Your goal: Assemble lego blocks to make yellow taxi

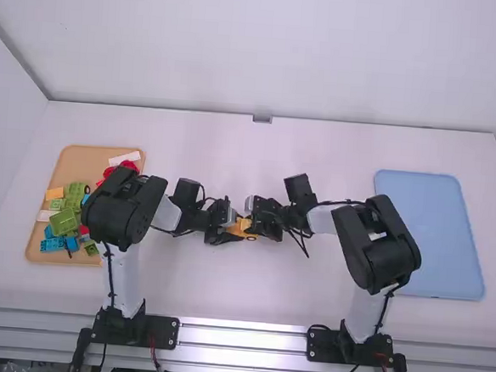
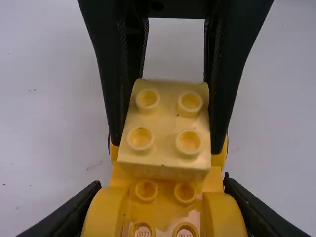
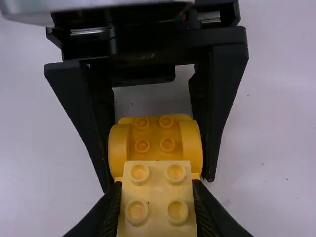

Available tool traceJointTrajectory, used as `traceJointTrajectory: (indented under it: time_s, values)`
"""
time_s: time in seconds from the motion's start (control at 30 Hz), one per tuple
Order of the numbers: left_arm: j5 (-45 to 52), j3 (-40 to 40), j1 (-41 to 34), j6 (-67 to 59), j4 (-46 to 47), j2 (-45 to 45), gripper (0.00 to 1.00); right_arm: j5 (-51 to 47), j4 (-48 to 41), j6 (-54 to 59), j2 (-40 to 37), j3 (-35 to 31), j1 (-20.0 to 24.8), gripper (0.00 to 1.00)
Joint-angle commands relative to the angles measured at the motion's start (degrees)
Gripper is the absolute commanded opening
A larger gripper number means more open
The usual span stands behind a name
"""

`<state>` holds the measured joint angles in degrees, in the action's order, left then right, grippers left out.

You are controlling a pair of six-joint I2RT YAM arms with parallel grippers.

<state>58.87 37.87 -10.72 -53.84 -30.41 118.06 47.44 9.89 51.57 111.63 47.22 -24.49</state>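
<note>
At the middle of the table, my left gripper (image 1: 228,229) and my right gripper (image 1: 257,222) face each other over an orange-yellow car base (image 1: 250,235). In the left wrist view, my left gripper (image 2: 163,217) is shut on the sides of the car base (image 2: 165,197), which has rounded fenders. A pale yellow block (image 2: 168,121) with four studs sits over the base's far part, between the right arm's fingers. In the right wrist view, my right gripper (image 3: 157,210) is shut on that block (image 3: 157,185). Whether block and base are fully pressed together, I cannot tell.
A tan tray (image 1: 43,255) with green, blue, red, white and orange blocks lies at the far left, partly behind the left arm. An empty blue tray (image 1: 448,243) lies on the right, beside the right arm. White table (image 1: 249,292) surrounds the grippers.
</note>
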Motion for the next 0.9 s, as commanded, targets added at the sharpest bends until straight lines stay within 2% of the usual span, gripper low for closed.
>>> traceJointTrajectory:
  time_s: [0.0,0.17,0.23,0.27,0.33,0.43,0.63,0.87]
  values:
    - [-3.1,-1.5,-0.5,0.4,1.7,1.0,0.52,-2.5,-1.0,-0.6,0.4,0.2,0.2,0.04]
    - [-3.1,-1.6,-0.5,0.4,1.6,1.0,0.52,-2.4,-4.1,0.1,0.4,1.3,1.4,0.12]
    - [-3.1,-1.6,-0.5,0.5,1.6,1.0,0.52,-2.4,-4.5,0.1,0.4,1.6,2.0,0.22]
    - [-3.1,-1.6,-0.5,0.4,1.6,1.0,0.52,-2.3,-4.6,0.1,0.4,1.6,2.1,0.32]
    - [-3.1,-1.5,-0.5,0.4,1.6,1.0,0.53,-2.3,-4.7,0.1,0.4,1.6,2.6,0.4]
    - [-3.0,-1.5,-0.5,0.4,1.6,1.0,0.53,-2.0,-4.8,0.1,0.4,1.6,3.1,0.48]
    - [-3.1,-1.6,-0.5,0.5,1.6,1.0,0.53,-2.0,-4.8,0.1,0.4,1.6,3.0,0.5]
    - [-3.1,-1.6,-0.5,0.5,1.6,1.0,0.53,5.2,-6.5,2.9,-0.6,1.6,4.3,0.52]
